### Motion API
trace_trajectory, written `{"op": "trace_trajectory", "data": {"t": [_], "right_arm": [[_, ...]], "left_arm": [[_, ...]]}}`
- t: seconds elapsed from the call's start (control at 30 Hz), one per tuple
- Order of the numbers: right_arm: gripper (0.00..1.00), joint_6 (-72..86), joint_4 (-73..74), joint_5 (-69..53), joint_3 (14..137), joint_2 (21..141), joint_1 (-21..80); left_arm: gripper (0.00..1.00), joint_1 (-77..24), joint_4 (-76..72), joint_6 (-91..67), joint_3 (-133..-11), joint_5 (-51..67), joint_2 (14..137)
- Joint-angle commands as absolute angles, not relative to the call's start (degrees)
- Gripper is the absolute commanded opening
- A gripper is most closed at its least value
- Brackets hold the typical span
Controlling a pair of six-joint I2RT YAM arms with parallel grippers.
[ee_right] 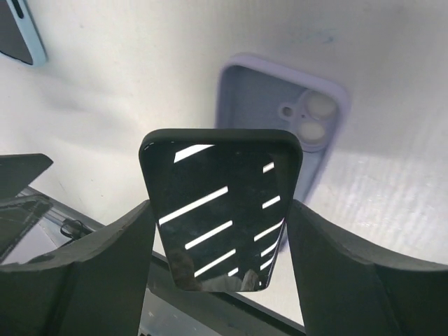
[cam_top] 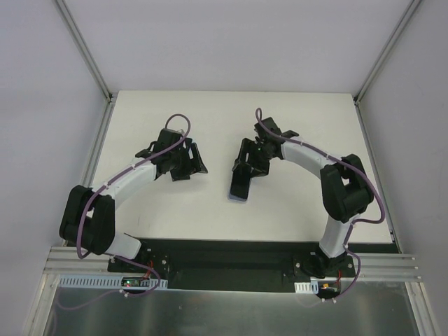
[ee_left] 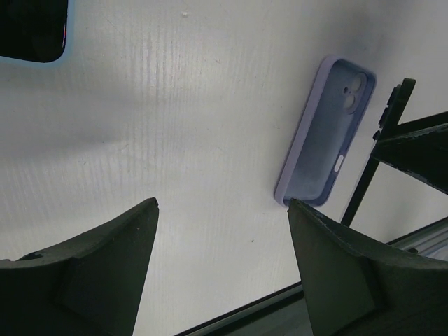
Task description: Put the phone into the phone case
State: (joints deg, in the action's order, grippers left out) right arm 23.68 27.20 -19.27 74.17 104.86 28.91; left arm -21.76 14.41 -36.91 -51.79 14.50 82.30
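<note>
One phone (ee_right: 220,210) seemingly gripped, case (ee_right: 269,105) half hidden

The phone (ee_right: 220,217) has a glossy black glass face that mirrors bright stripes, with a smooth dark rim. The phone case (ee_right: 262,98) is matt lavender, soft and rubbery-looking, without shine. The fingers (ee_left: 91,273) are dark matt plastic, slightly grainy. The table (ee_left: 175,140) is white and matt, with fine ribbed lines. The rails (cam_top: 84,52) look like brushed metal.
</note>
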Motion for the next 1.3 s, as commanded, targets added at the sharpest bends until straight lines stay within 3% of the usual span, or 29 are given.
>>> {"op": "trace_trajectory", "data": {"t": [0.0,0.63,1.03,1.27], "right_arm": [[0.54,30.7,21.6,-15.4,76.5,105.0,30.8],[0.55,27.5,23.9,-4.3,72.0,106.5,33.7],[0.78,28.5,27.9,2.3,73.7,105.5,35.4],[0.84,29.7,29.9,4.8,74.4,103.8,35.8]], "left_arm": [[0.74,-21.8,13.5,-37.7,-50.5,13.7,79.7],[0.76,-21.5,12.6,-37.9,-48.0,13.3,77.3],[0.76,-21.5,12.3,-38.3,-48.4,14.0,78.0],[0.76,-21.5,12.1,-38.4,-48.4,14.0,78.7]]}}
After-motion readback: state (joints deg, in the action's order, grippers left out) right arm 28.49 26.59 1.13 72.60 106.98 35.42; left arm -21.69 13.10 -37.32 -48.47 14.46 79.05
